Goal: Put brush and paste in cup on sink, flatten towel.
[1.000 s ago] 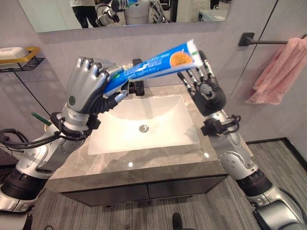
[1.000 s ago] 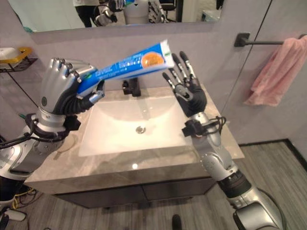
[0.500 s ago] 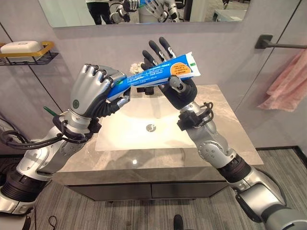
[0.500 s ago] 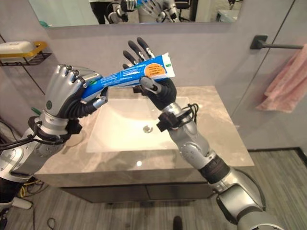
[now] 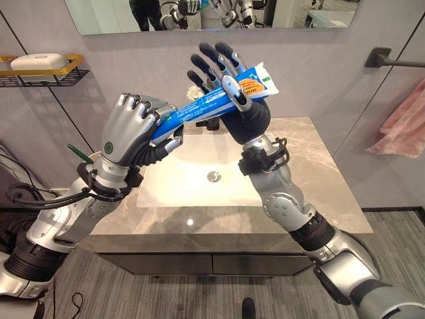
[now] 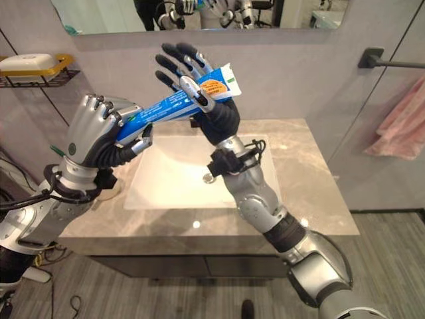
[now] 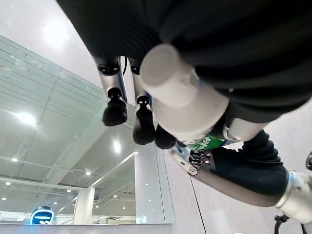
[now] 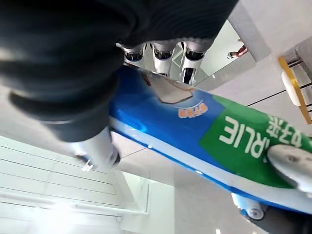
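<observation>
Both hands have the paste [image 5: 219, 100] up over the sink [image 5: 199, 174]: the left hand [image 5: 129, 129] is clenched round its cap end, while the right hand [image 5: 232, 93] is closing on the flat end with its thumb across the front and its fingers straight behind. That thumb pinch looks thin, so if the left lets go too soon the tube could swing down and fall into the basin. A second ago the right hand stood open beside the tube without touching it; now it is closing round it.
</observation>
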{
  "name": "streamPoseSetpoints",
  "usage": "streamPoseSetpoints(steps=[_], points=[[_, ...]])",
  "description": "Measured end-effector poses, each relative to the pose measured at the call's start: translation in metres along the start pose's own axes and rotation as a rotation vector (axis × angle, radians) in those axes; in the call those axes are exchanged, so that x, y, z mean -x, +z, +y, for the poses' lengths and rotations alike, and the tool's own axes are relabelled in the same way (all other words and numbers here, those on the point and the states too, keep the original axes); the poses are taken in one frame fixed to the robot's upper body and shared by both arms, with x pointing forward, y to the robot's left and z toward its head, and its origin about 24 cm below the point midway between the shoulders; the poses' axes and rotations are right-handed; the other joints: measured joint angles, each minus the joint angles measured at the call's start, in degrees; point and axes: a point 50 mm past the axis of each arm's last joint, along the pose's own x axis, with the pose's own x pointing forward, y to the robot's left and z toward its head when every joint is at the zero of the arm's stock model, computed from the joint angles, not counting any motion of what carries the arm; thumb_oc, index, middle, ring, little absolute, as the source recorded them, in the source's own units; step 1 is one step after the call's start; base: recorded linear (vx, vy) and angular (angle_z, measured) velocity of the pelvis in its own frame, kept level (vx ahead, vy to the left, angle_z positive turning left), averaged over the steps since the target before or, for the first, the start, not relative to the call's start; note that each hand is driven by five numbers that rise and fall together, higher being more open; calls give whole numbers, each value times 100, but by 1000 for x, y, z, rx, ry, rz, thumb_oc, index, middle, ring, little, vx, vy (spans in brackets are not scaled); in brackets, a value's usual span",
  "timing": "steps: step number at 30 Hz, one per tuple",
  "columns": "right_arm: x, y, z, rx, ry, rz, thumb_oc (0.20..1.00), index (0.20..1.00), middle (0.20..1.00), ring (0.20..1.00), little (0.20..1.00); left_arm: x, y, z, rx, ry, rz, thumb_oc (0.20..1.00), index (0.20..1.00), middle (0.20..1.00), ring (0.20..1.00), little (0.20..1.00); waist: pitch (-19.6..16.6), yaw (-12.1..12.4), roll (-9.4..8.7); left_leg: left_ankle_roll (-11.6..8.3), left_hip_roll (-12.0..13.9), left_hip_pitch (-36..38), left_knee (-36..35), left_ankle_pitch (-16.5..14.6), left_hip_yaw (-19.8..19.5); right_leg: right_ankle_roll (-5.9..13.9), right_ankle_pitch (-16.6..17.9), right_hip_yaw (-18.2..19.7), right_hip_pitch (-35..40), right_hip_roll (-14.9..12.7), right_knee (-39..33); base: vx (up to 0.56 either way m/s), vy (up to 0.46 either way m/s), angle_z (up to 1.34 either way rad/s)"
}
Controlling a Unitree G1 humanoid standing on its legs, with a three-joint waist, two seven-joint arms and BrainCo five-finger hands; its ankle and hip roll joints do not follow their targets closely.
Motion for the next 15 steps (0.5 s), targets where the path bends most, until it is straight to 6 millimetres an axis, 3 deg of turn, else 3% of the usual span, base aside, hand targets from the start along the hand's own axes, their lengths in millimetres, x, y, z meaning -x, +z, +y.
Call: streamPoseSetpoints(steps=[14,15], points=[[-2,-1,5,-28,-19,-16,200,200,200,200,200,8,9,-14,126,43,83,200,200,200,200,200,11,-8,16,1,5,16,21,0,-5,-2,-4,-10,20,3,0,0,0,0],[-2,-2,6,-33,-21,-18,200,200,200,200,200,9,9,-15,138,45,93,310,310,310,310,310,11,-9,16,1,5,18,21,0,-4,-2,-4,-9,23,2,0,0,0,0]])
